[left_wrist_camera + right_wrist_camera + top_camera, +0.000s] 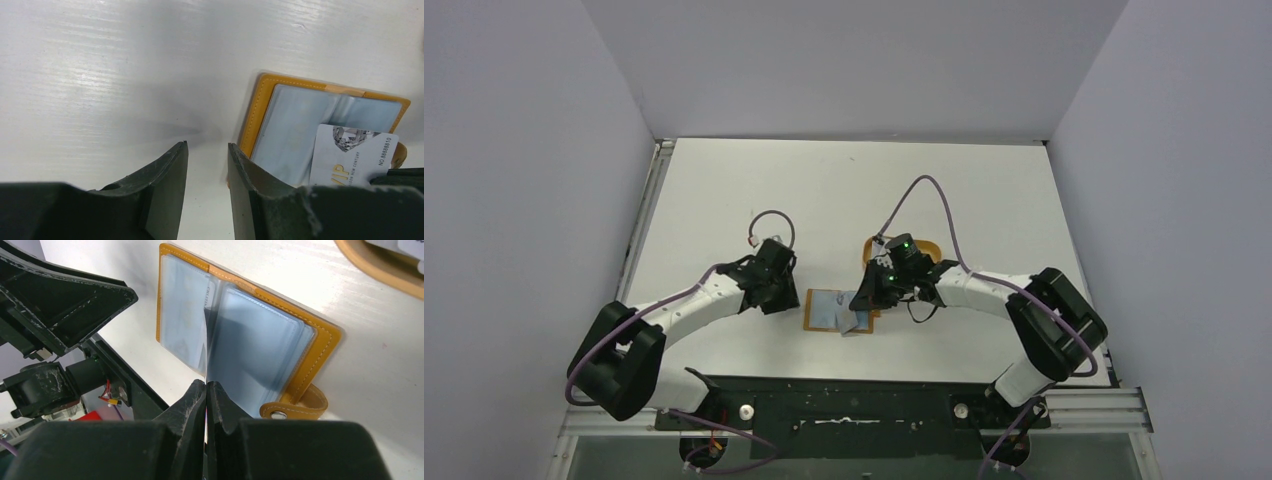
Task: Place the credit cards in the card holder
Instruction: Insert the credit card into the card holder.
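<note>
Right gripper (206,390) clamped on the silver card (350,160), I am aiming it at the card holder (322,347) lying open at twelve o'clock, where a tilt could make it skid off.

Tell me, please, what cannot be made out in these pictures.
1. Left wrist: the card's lower edge hides behind the left gripper.
2. Right wrist: the card shows edge-on in the right gripper; whether it sits in a holder pocket is unclear.
3. The tray is cut off; top view, the right arm mostly covers it.
</note>
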### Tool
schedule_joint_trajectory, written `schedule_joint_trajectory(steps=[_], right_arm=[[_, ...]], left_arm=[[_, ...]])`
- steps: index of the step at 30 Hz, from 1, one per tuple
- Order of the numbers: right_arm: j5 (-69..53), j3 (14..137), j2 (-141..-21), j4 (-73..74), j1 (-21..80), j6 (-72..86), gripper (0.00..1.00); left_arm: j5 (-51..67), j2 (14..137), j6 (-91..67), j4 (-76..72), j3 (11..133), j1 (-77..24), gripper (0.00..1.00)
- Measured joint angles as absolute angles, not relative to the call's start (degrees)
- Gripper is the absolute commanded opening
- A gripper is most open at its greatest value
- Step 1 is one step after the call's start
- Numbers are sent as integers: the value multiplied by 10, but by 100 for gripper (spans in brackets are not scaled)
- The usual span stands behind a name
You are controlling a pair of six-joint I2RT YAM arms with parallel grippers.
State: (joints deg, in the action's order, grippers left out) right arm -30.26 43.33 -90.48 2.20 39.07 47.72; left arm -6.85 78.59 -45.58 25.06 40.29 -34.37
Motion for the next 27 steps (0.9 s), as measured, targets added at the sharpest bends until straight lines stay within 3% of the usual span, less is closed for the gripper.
schedule_joint_trajectory(steps=[27], right_arm=[[-277, 432, -958, -56, 391, 574, 0]], left_arm=[[-16, 796, -478, 170, 359, -340, 26]])
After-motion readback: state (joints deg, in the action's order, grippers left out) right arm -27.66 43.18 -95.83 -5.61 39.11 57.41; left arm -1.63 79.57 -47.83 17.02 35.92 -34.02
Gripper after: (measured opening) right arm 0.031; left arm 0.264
